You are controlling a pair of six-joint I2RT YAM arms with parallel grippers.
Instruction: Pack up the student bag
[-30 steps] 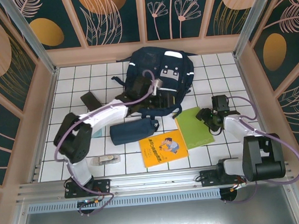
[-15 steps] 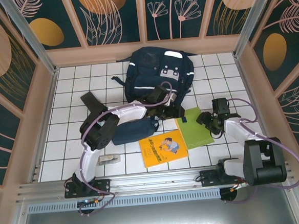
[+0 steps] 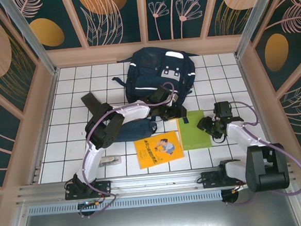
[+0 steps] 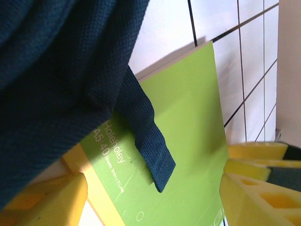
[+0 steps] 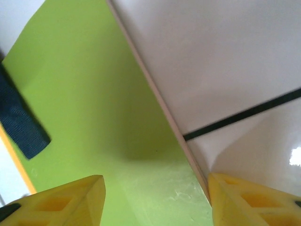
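Observation:
The student bag (image 3: 160,73) lies flat at the back of the tiled floor, its navy fabric (image 4: 51,70) at the upper left of the left wrist view. One of its straps (image 4: 146,136) lies across a green notebook (image 3: 194,131) (image 4: 193,117) (image 5: 94,94). My left gripper (image 3: 175,111) (image 4: 153,202) hovers open over the notebook's far left corner, beside the bag's near edge, holding nothing. My right gripper (image 3: 205,123) (image 5: 155,202) is open, its yellow fingers (image 5: 61,202) straddling the notebook's right edge low over the tiles.
A yellow picture book (image 3: 158,148) lies left of the notebook. A navy pencil pouch (image 3: 136,129) sits partly under the left arm. A small clear item (image 3: 108,160) lies near the front left, a black object (image 3: 90,101) at mid left. Wooden walls (image 3: 41,100) surround the floor.
The left arm swung right from the bag's front down to the notebook's far corner. The notebook straightened and the yellow book slid slightly left. The right gripper edged nearer along the notebook's edge.

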